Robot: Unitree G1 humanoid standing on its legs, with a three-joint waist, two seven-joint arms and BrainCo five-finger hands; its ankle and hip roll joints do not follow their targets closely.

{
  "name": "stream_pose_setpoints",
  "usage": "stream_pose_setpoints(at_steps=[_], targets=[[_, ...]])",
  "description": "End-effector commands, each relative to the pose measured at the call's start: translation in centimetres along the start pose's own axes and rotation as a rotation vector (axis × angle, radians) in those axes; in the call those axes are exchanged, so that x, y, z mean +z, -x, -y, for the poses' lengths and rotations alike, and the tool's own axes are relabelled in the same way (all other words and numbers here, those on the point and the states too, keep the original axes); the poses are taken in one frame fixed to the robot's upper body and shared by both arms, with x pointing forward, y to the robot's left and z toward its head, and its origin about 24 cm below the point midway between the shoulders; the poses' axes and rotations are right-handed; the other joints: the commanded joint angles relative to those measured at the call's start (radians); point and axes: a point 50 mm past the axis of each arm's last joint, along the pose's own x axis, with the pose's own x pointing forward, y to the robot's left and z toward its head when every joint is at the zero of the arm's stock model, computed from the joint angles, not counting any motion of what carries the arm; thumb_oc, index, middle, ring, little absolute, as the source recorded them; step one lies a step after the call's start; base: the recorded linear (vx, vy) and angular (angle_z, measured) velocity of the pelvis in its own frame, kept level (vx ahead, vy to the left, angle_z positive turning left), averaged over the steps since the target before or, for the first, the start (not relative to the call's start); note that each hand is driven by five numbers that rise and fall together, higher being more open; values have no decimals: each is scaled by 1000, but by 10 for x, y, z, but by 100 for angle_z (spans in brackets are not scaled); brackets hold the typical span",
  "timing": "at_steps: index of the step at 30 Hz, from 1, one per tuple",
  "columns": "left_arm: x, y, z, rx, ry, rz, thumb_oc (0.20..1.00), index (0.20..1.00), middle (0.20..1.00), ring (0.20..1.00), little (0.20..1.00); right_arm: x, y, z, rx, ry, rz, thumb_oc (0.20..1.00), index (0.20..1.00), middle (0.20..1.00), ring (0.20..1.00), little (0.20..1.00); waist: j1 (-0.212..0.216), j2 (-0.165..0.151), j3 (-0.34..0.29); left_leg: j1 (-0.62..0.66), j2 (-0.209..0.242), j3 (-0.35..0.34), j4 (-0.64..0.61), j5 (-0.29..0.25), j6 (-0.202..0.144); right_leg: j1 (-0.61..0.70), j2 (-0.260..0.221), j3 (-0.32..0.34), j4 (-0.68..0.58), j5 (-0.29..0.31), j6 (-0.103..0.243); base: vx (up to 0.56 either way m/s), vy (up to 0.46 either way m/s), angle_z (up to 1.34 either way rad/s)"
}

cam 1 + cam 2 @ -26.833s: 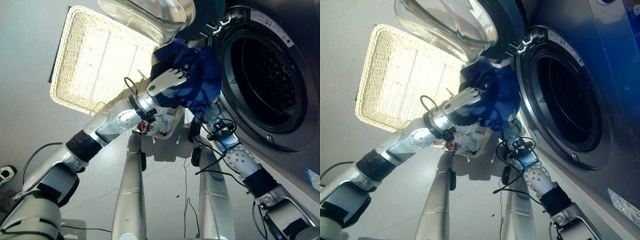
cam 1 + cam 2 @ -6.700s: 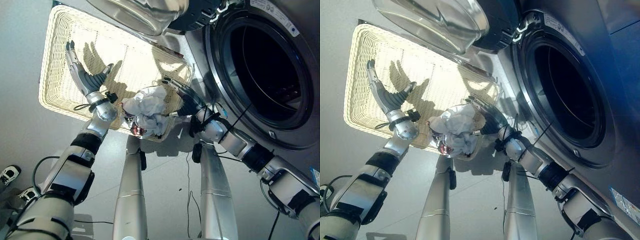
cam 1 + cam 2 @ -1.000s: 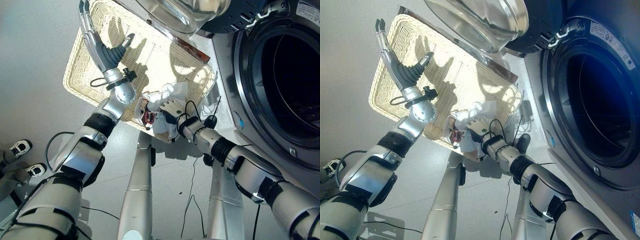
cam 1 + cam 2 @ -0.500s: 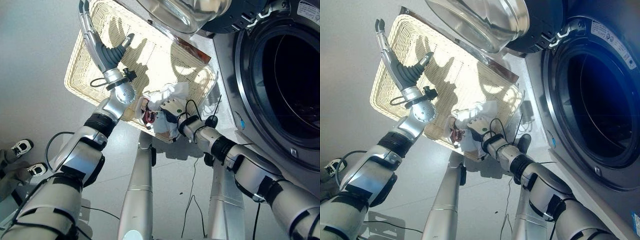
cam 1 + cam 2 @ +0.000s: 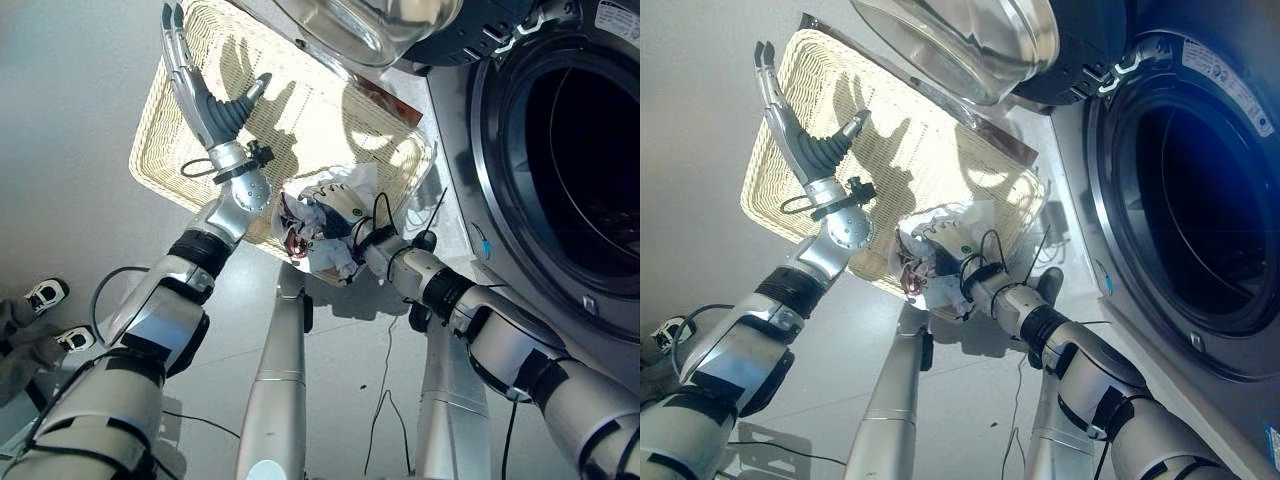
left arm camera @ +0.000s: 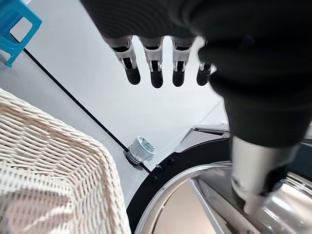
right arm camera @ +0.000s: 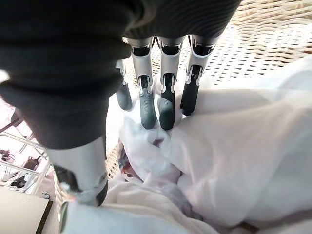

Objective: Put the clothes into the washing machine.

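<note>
Right hand (image 5: 342,203) is down in the wicker basket (image 5: 175,150), at the corner nearest the washing machine (image 5: 560,170), fingers (image 7: 165,105) open and pressing down on a white garment (image 5: 335,245) without gripping it. Garment: crumpled white cloth, soft thin fabric, heavy wrinkles, with a small red and dark printed patch (image 5: 293,240) showing on the side toward the basket's near rim. Right wrist view has the dark fingertips pressing into the folds, cloth lying loose between the open fingers and thumb (image 7: 80,187), wicker weave visible past the fingers. Part of the garment hangs over the basket's near edge at that corner; the rest of it lies inside. Left hand (image 5: 805,140) is raised over the basket's far-left part, fingers straight and spread wide, thumb out, holding nothing, well apart from the garment. Left wrist view looks past its straight fingers (image 6: 155,73) at the basket rim (image 6: 105,175), grey floor (image 6: 87,87) and the chrome-ringed glass door (image 6: 195,204). Basket sits on the floor just beside the machine. Door (image 5: 375,25) is swung open above the basket's far edge. Drum opening (image 5: 1200,200) is dark; can't tell what's inside. Blue stool (image 6: 14,24) sits on the floor beyond the basket.
</note>
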Motion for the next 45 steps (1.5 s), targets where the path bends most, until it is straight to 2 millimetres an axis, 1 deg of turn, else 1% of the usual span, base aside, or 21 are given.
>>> stream_pose_setpoints(at_steps=[1, 3, 5, 10, 11, 13, 14, 15, 16, 18, 20, 26, 31, 33, 40, 41, 42, 43, 45], targets=[[24, -13, 4, 82, 103, 77, 1000, 1000, 1000, 1000, 1000, 16, -4, 8, -44, -2, 134, 1000, 1000, 1000, 1000, 1000, -1, 96, -13, -33, -43, 36, 84, -39, 88, 66, 33, -17, -251, 203, 50, 0, 0, 0], [24, -14, 3, 82, 102, 79, 1000, 1000, 1000, 1000, 1000, 15, -1, 4, -17, 9, 136, 1000, 1000, 1000, 1000, 1000, -1, 93, -13, -33, -42, 36, 82, -39, 88, 69, 32, -20, -255, 203, 51, 0, 0, 0], [26, -16, 4, 80, 99, 84, 1000, 1000, 1000, 1000, 1000, 13, 1, -4, 65, 16, 128, 1000, 1000, 1000, 1000, 1000, 0, 89, -13, -34, -41, 36, 83, -39, 86, 70, 31, -21, -256, 203, 52, 0, 0, 0], [27, -19, 4, 72, 95, 89, 1000, 1000, 1000, 1000, 1000, 10, 8, -18, 179, 25, 107, 1000, 1000, 1000, 1000, 1000, 0, 84, -13, -35, -40, 33, 81, -39, 87, 70, 31, -23, -254, 202, 52, 0, 0, 0], [27, -21, 3, 72, 95, 92, 1000, 1000, 1000, 1000, 1000, 5, 11, -23, 213, 42, 82, 1000, 1000, 1000, 1000, 1000, 1, 82, -13, -34, -39, 32, 80, -39, 87, 71, 30, -25, -255, 203, 53, 0, 0, 0], [27, -22, 3, 72, 95, 92, 1000, 1000, 1000, 1000, 1000, 2, 12, -26, 229, 60, 63, 1000, 1000, 1000, 1000, 1000, 1, 81, -13, -35, -38, 33, 81, -39, 87, 72, 30, -26, -256, 204, 53, 0, 0, 0], [28, -24, 4, 70, 93, 95, 1000, 1000, 1000, 1000, 1000, -4, 14, -29, 263, 83, 26, 1000, 1000, 1000, 1000, 1000, 1, 77, -13, -37, -36, 33, 80, -40, 87, 72, 29, -28, -259, 206, 54, 0, 0, 0], [28, -24, 4, 69, 93, 95, 1000, 1000, 1000, 1000, 1000, -4, 14, -29, 265, 84, 24, 1000, 1000, 1000, 1000, 1000, 1, 77, -13, -37, -36, 33, 80, -40, 87, 72, 29, -28, -259, 206, 54, 6, -39, 0], [28, -25, 4, 66, 92, 99, 1000, 1000, 1000, 1000, 1000, -9, 16, -33, 301, 99, -2, 1000, 1000, 1000, 1000, 1000, 1, 75, -13, -41, -35, 33, 81, -39, 87, 69, 28, -30, -259, 207, 54, 0, 0, 0], [29, -25, 5, 62, 90, 104, 1000, 1000, 1000, 1000, 1000, -12, 18, -35, 322, 112, -20, 1000, 1000, 1000, 1000, 1000, 1, 73, -13, -45, -34, 32, 81, -39, 86, 67, 28, -32, -258, 208, 54, 4, -16, 1], [31, -26, 6, 61, 90, 107, 1000, 1000, 1000, 1000, 1000, -21, 21, -38, 358, 138, -72, 1000, 1000, 1000, 1000, 1000, 2, 73, -13, -46, -34, 31, 78, -37, 87, 66, 29, -34, -263, 211, 53, 0, 0, 0], [32, -26, 7, 59, 91, 112, 1000, 1000, 1000, 1000, 1000, -33, 27, -44, 465, 192, -137, 1000, 1000, 1000, 1000, 1000, 0, 74, -13, -49, -35, 33, 77, -37, 87, 62, 28, -35, -265, 215, 54, 0, 0, 0], [33, -26, 8, 61, 94, 115, 1000, 1000, 1000, 1000, 1000, -37, 28, -44, 498, 225, -161, 1000, 1000, 1000, 1000, 1000, 0, 79, -13, -49, -34, 34, 74, -35, 86, 58, 27, -35, -265, 215, 54, 0, 0, 0], [33, -26, 8, 66, 96, 115, 1000, 1000, 1000, 1000, 1000, -42, 29, -44, 531, 257, -199, 1000, 1000, 1000, 1000, 1000, -2, 83, -13, -52, -34, 37, 73, -35, 86, 53, 28, -31, -266, 216, 53, 0, 0, 0], [34, -24, 9, 72, 100, 114, 1000, 1000, 1000, 1000, 1000, -44, 30, -45, 559, 299, -212, 1000, 1000, 1000, 1000, 1000, -4, 87, -13, -61, -32, 42, 72, -33, 84, 41, 30, -27, -266, 217, 52, 0, 0, 0], [34, -25, 8, 75, 100, 112, 1000, 1000, 1000, 1000, 1000, -45, 31, -46, 573, 317, -216, 517, 517, 517, 517, 517, -5, 86, -13, -62, -32, 43, 73, -33, 84, 41, 31, -27, -267, 218, 52, 0, 0, 0], [34, -25, 8, 76, 101, 111, 1000, 1000, 1000, 1000, 1000, -45, 31, -46, 577, 322, -217, 385, 385, 385, 385, 385, -5, 86, -13, -61, -32, 43, 71, -32, 84, 41, 32, -27, -267, 218, 52, 0, 0, 0], [34, -25, 9, 78, 103, 109, 1000, 1000, 1000, 1000, 1000, -45, 31, -46, 584, 329, -219, 200, 200, 200, 200, 200, -5, 86, -13, -61, -33, 44, 70, -32, 84, 41, 32, -27, -268, 219, 52, 0, 0, 0], [34, -24, 9, 79, 103, 110, 1000, 1000, 1000, 1000, 1000, -46, 32, -46, 593, 336, -218, 200, 200, 200, 200, 200, -6, 86, -13, -62, -32, 44, 70, -32, 84, 38, 32, -26, -266, 218, 52, 0, 0, 0]])
